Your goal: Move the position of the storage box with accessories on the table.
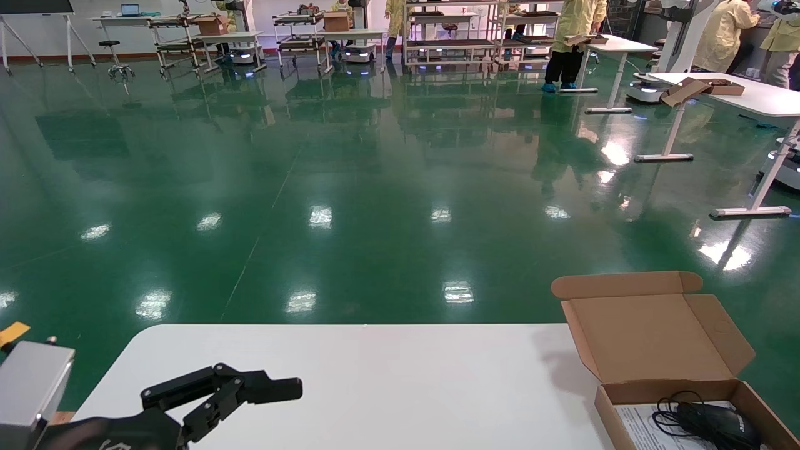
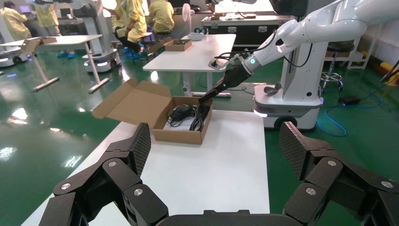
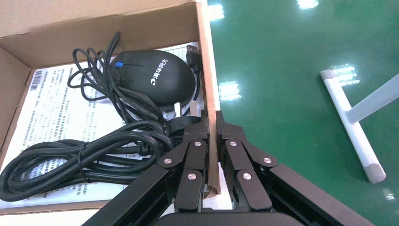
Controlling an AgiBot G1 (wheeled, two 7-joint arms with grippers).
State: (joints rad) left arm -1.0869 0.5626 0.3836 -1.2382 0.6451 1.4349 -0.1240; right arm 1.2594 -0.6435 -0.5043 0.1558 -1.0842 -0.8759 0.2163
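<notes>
Shallow brown corrugated-cardboard storage box (image 1: 694, 400) sits at the right end of the large white smooth-topped table (image 1: 375, 387), with its hinged flap lid (image 1: 650, 331) standing open and leaning back toward the table's far side. Inside lie a black wired computer mouse (image 3: 153, 77), a coiled black cable (image 3: 89, 153) and a white printed paper sheet (image 3: 51, 113) beneath both; the mouse's thin cord is looped loosely beside it.

The right gripper (image 3: 212, 123) is clamped on the box's right side wall (image 3: 209, 70): one black finger sits inside the box next to the cable coil, the other outside, and the two pads press the cardboard between them. In the left wrist view the white right arm (image 2: 301, 30) reaches down to that same wall.

The left gripper (image 1: 250, 390) is parked high over the table's near left corner, well apart from the box, its fingers (image 2: 136, 148) spread wide with nothing between them.
</notes>
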